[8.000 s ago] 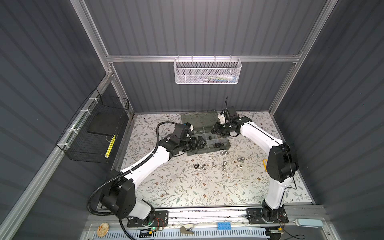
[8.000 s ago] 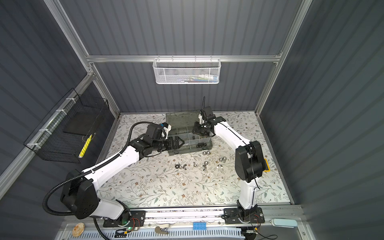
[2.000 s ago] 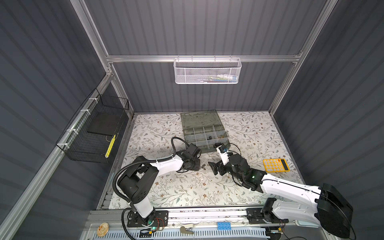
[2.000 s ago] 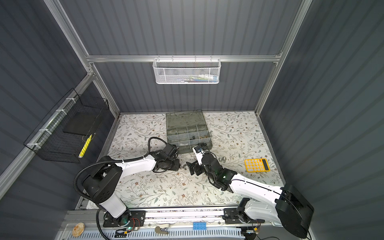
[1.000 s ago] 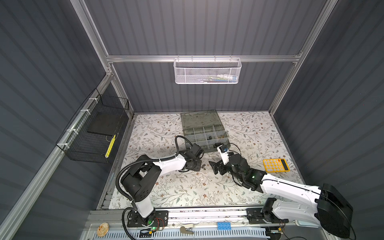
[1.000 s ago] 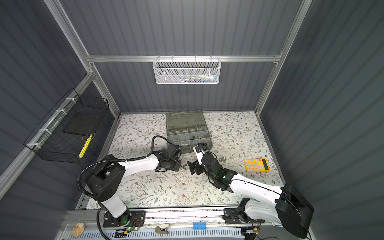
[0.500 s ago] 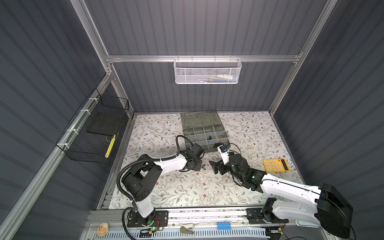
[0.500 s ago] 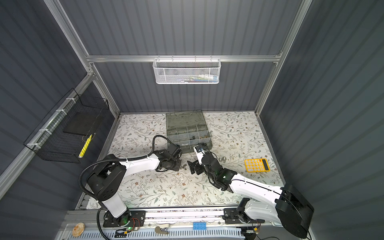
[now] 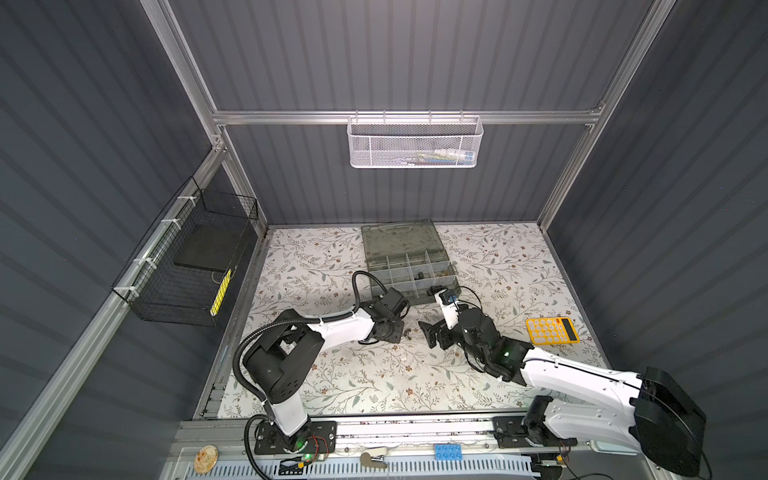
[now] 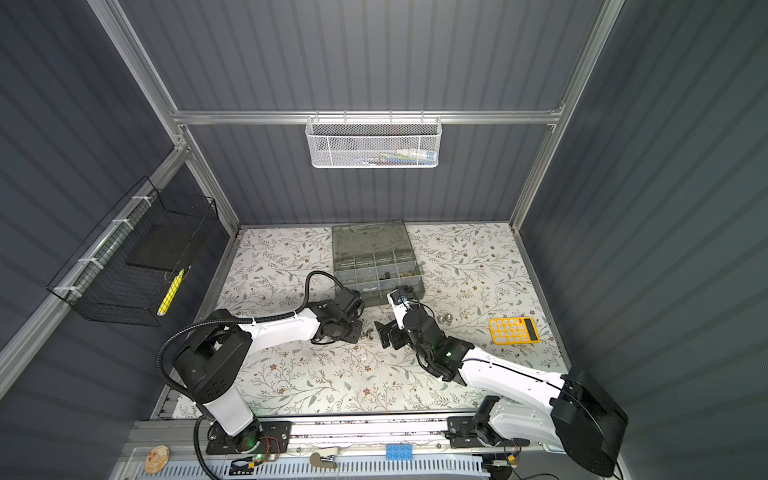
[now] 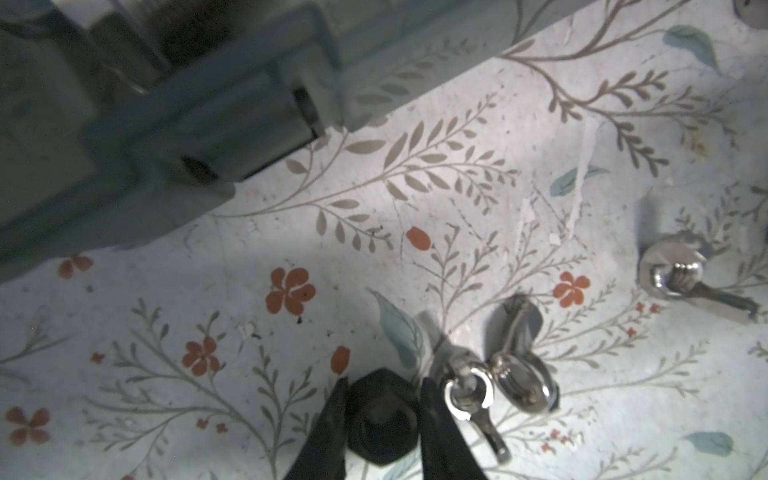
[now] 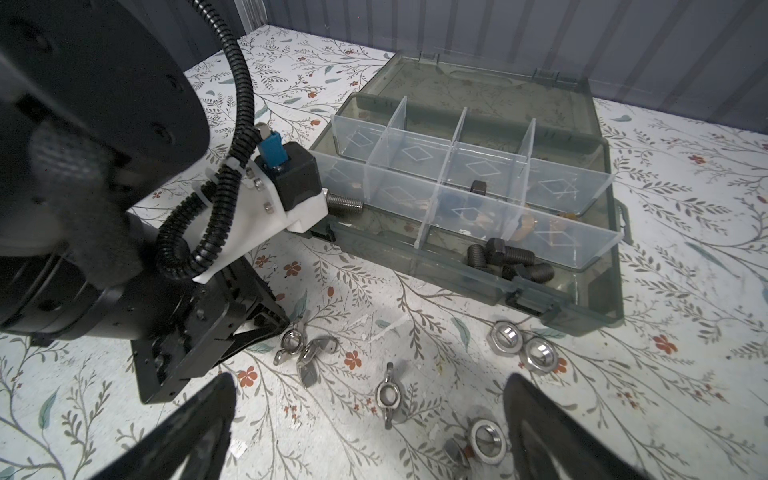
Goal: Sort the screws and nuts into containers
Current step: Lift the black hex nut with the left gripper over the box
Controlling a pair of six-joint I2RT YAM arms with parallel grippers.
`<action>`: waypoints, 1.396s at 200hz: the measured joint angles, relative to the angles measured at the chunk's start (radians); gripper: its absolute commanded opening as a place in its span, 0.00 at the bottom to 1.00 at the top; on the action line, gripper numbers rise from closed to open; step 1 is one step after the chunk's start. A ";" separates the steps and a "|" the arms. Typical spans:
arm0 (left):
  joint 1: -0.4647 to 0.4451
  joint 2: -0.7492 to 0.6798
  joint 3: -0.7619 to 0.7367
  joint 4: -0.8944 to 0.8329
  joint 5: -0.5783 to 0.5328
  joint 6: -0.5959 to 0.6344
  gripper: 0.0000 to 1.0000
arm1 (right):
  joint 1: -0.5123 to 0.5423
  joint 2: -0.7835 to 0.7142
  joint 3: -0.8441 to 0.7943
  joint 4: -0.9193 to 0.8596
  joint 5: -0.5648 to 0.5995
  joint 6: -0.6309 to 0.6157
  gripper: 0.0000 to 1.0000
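A: What is the left gripper (image 11: 383,390) doing?

B: Its two black fingers (image 11: 332,428) are closed against a small black hexagonal metal fastener (image 11: 382,419), one finger on each side. Both seem to touch it. The fastener lies on the white flowered table cover (image 11: 457,166).

A: What lies around it?

B: Two shiny silver metal wing nuts (image 11: 523,378) lie just beside the outer side of one finger, and they touch each other. The translucent grey-green plastic organiser case (image 11: 124,174) is ahead of the fingertips, apart from them.

A: And the right gripper (image 12: 370,382)?

B: Its fingers stand wide apart and hold nothing. A third silver wing nut (image 12: 386,395) lies on the cover just ahead of the gap. One silver hexagonal nut (image 12: 486,446) lies close to the inner side of one finger. Two more silver hexagonal nuts (image 12: 505,336) lie farther ahead, side by side, just before the front wall of the case.

A: Is something already in the case?

B: Yes. Several black threaded bolts (image 12: 511,257) are in a front-row compartment (image 12: 582,245) on the side facing this gripper. Brass-coloured pieces (image 12: 523,224) are in the row behind them. The lid (image 12: 478,83) lies open on the far side.

A: How do the two grippers stand to each other?

B: In both top views they point toward each other, near but apart. A yellow calculator (image 9: 548,330) lies well apart from the right gripper, on its outer side.
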 measured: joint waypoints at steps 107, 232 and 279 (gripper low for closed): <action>-0.007 -0.021 -0.005 -0.046 0.032 -0.004 0.23 | 0.000 0.000 0.000 0.000 0.021 0.004 0.99; -0.007 -0.035 0.106 -0.071 0.099 -0.016 0.22 | -0.017 -0.043 0.000 0.000 0.027 0.026 0.99; -0.007 -0.033 0.213 -0.080 0.113 -0.015 0.22 | -0.052 -0.053 -0.008 0.001 0.042 0.053 0.99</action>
